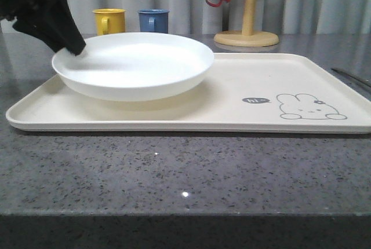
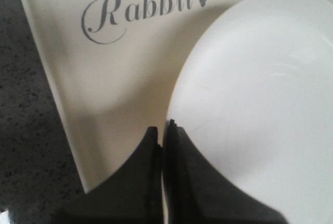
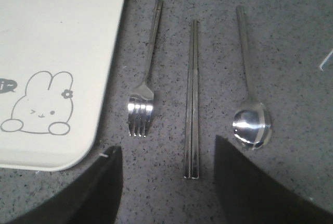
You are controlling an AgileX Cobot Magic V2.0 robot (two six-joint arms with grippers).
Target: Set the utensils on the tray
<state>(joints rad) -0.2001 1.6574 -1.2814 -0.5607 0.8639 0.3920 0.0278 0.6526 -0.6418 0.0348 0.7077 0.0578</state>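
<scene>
Utensils are only partly delivered: the white plate sits over the tray at its end away from the bunny drawing, its rim clenched between the left gripper's closed fingers, and whether it fully rests on the tray cannot be told. Beside the tray's bunny corner, the fork, chopsticks and spoon lie side by side on the grey counter, apart from the tray, beneath the right gripper, its fingers spread and empty, so three pieces seemingly remain to be moved.
</scene>
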